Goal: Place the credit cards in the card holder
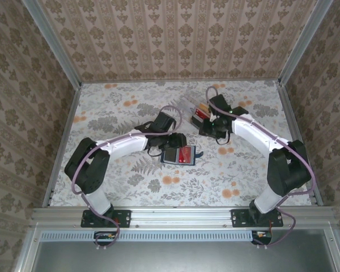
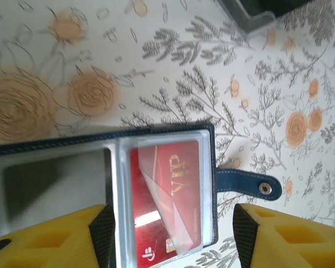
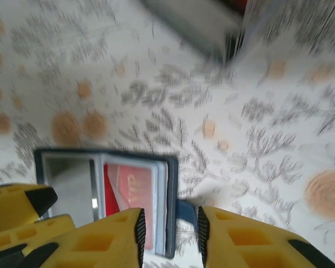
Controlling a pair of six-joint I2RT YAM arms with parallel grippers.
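The bench (image 1: 130, 102) is slick printed cloth, and nothing pins anything to it, so whatever gets nudged will slide. That is my main worry.

The clear box (image 2: 254, 22) sits right of centre in the top view, up the frame from the holder, with the remaining cards (image 1: 202, 111) standing in it. The right fingers (image 3: 240, 234) are a little apart with nothing between them. Their own view is smeared, so that arm looks to be moving fast. A quick reach back into the box could knock it or tip the cards over.

The holder (image 1: 170, 156) lies open at the middle of the top view, flat and loose. The left fingers (image 2: 56, 234) are spread wide at the bottom of their view, one on each side of its right-hand pocket and holding nothing. If they close carelessly they will shove it or fold it shut. Both sets of fingers are crowded over this one spot, so a clash looks possible.

The red card (image 2: 164, 184) is in the holder's right-hand clear pocket. Its lower end runs out of the frame, so I cannot tell whether it is fully seated. If it isn't, it could ride back out. The pocket film looks soft, so the next card may catch on its lip and push the holder along.

The tab (image 2: 245, 183) sticks out to the right, and a passing finger could hook it.
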